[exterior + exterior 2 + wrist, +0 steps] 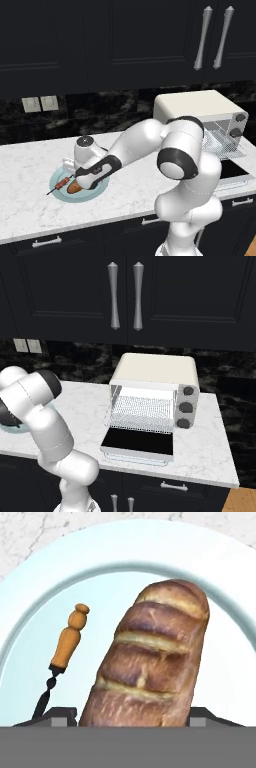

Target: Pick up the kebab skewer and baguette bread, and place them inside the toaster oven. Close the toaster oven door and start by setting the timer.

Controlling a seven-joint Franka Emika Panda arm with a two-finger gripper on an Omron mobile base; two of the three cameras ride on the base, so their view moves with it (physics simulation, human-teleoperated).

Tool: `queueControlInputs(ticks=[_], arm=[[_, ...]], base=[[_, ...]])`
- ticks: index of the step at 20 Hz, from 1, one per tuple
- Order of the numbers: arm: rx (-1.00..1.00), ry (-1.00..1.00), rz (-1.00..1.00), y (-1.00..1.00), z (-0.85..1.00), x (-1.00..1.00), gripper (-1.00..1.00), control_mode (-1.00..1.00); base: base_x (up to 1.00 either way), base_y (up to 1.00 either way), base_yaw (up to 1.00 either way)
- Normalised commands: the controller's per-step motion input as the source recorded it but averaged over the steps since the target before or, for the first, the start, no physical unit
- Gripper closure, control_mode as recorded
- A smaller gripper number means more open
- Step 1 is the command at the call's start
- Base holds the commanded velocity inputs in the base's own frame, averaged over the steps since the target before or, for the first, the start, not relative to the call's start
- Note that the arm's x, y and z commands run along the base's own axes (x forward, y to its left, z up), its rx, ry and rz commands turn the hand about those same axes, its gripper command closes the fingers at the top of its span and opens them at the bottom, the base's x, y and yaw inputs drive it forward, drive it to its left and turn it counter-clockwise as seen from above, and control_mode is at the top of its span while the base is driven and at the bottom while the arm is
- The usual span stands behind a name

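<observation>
The short golden-brown baguette bread is seen lying on a pale blue round plate near the white marble counter's left end, the thin dark kebab skewer just beside it. The two-finger gripper is set low over the loaf, one dark fingertip at each side; whether it is gripped cannot be told. The cream-white boxy toaster oven is seen well apart towards the counter's right end, its dark glass door lowered flat.

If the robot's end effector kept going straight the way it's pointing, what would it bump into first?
Most likely the baguette bread: it sits right between the end effector fingertips, lying on the pale blue plate. The kebab skewer lies off to one side.
</observation>
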Motion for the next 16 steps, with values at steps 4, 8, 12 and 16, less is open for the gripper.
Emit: queueControlInputs(ticks=[4, 8, 12, 16], arm=[[0.0, 0.0, 0.0, 0.0, 0.0, 0.0, 1.0, -1.0], [0.0, 0.0, 0.0, 0.0, 0.0, 0.0, 1.0, -1.0], [0.0, -0.03, 0.01, -0.24, 0.0, -0.08, 1.0, -1.0], [0.0, 0.0, 0.0, -0.54, 0.12, -0.42, 1.0, -1.0]], base=[[0.0, 0.0, 0.0], [0.0, 0.0, 0.0], [0.0, 0.0, 0.0], [0.0, 0.0, 0.0]])
